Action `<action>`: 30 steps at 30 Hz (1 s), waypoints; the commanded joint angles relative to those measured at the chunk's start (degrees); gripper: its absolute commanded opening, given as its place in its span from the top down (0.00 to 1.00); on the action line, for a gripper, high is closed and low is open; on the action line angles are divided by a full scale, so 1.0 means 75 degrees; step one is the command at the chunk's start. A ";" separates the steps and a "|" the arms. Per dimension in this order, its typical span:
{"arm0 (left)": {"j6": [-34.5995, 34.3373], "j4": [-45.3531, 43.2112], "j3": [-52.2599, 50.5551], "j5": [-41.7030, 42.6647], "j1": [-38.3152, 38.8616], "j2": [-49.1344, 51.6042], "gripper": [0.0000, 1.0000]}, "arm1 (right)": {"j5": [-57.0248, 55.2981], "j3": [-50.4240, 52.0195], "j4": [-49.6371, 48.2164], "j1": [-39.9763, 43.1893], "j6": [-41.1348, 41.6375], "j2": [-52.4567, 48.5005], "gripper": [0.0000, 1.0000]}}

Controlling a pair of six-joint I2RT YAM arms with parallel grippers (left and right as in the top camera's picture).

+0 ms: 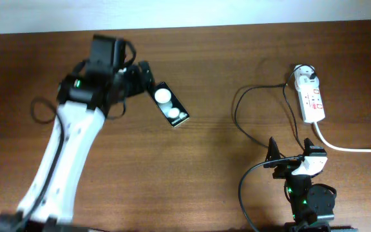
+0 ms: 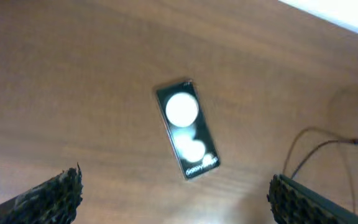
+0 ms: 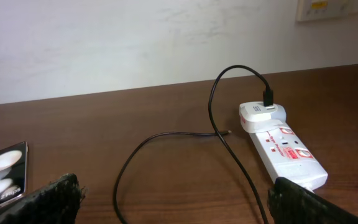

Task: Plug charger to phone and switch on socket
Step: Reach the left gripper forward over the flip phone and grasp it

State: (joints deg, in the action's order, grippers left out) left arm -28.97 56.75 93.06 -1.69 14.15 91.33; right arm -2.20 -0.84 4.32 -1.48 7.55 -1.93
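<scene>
Black phone [image 1: 171, 105] lies flat just beside the left gripper [image 2: 176, 196], whose fingers are spread and hold nothing. Right gripper [image 3: 179, 198] likewise spread, empty. Charger [image 3: 211, 106] looks plugged into the socket [image 3: 288, 152]; its free end lies loose, well apart from the phone. Risk: the glossy phone skids when the connector pushes in. No containers in view.

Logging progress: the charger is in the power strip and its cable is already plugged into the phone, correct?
The charger is in the power strip, but its cable isn't in the phone: the overhead view shows the phone lying apart, unconnected.
</scene>
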 commanded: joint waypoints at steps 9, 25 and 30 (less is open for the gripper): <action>-0.1524 -0.0119 0.1614 -0.0149 0.0210 0.2763 0.01 | 0.0035 0.0070 0.0017 0.0064 -0.0006 0.0029 0.01; -0.2349 -0.0557 0.1612 -0.0149 0.0903 0.4972 0.01 | 0.0035 0.0070 0.0017 0.0064 -0.0003 0.0029 0.01; -0.2903 -0.0527 0.1603 -0.0154 0.1145 0.5394 0.01 | 0.0038 0.0070 0.0017 0.0064 -0.0006 0.0029 0.01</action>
State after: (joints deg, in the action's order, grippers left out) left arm -48.51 52.64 104.05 -2.39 21.80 129.56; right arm -2.20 -0.84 4.29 -1.48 7.55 -1.93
